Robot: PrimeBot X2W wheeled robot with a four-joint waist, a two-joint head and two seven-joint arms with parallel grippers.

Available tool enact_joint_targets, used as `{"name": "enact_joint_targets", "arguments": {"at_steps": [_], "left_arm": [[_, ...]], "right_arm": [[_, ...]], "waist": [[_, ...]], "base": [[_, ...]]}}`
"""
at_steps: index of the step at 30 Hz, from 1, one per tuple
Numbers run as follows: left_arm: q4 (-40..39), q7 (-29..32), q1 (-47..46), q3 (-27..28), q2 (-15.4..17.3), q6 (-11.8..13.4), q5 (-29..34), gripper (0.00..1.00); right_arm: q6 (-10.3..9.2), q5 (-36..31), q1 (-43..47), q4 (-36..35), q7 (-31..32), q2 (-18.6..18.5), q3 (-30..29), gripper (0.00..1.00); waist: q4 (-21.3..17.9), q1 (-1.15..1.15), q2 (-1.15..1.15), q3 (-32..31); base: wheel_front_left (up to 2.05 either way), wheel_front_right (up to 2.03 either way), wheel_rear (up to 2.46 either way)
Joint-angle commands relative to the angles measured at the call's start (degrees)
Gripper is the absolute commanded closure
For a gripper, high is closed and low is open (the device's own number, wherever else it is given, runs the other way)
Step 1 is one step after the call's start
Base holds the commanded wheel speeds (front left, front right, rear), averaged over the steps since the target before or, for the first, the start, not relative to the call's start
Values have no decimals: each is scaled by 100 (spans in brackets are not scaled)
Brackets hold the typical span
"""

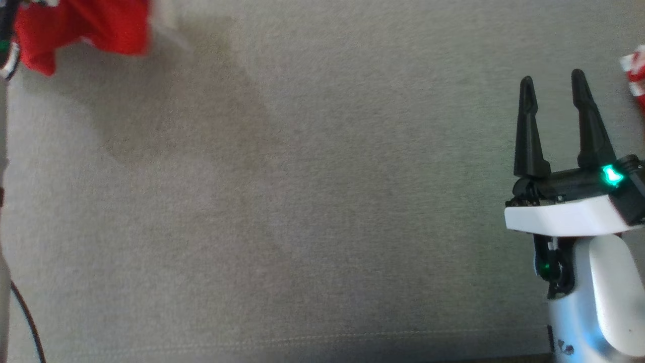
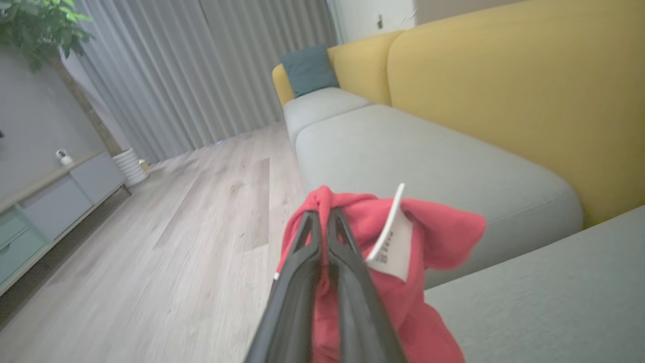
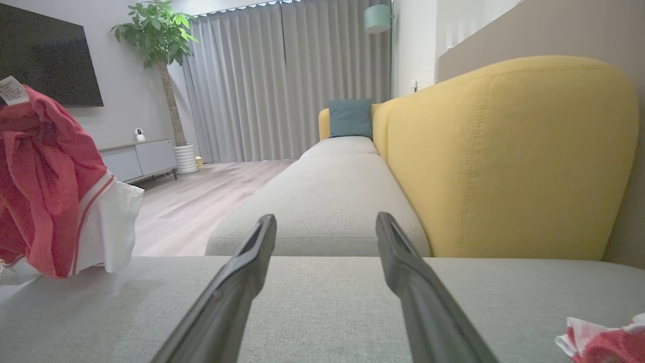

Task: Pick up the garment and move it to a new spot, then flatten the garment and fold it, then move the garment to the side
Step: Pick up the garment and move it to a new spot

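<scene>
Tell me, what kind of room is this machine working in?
Most likely a home living room: a grey sofa with yellow backrests, a wall-mounted television above a low cabinet, a potted tree and floor-length curtains.

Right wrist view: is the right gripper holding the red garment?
No: the right gripper stands open over the grey cushion, holding nothing.

From where I stand, the grey seat cushion [image 1: 302, 201] offers a broad open middle, room enough for any reach. One far corner is blocked, where the red garment [image 1: 85, 25] hangs bunched from the pinched left gripper [image 2: 323, 214]. The right gripper [image 1: 552, 83], fingers spread, takes up the opposite side, with a red-and-white cloth [image 1: 636, 70] just beyond it. The yellow backrest [image 3: 504, 151] walls one edge.
</scene>
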Motion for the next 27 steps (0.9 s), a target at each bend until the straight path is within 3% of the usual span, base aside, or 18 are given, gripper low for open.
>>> {"name": "enact_joint_targets", "arguments": {"at_steps": [1,16,19,27], "left_arm": [[-291,17,-284,79,222,-21,-45,100],[-2890,378,755,-1891,-135,-34,-834,100],[-3060,328,1323,-2208,-245,-13,-865,100],[-2743,-209,3159,-2820,-757,430,-1104,100]], "right_arm": [[-5,42,89,-144,-49,-6,94,0],[-5,197,353,77,-209,-6,-111,0],[-5,220,403,116,-225,-6,-81,0],[-5,215,481,175,-238,-6,-71,0]], "waist": [[-168,0,0,-186],[-755,0,0,-458],[-791,0,0,-461],[-812,0,0,-491]], "base": [[0,0,0],[0,0,0],[0,0,0],[0,0,0]]}}
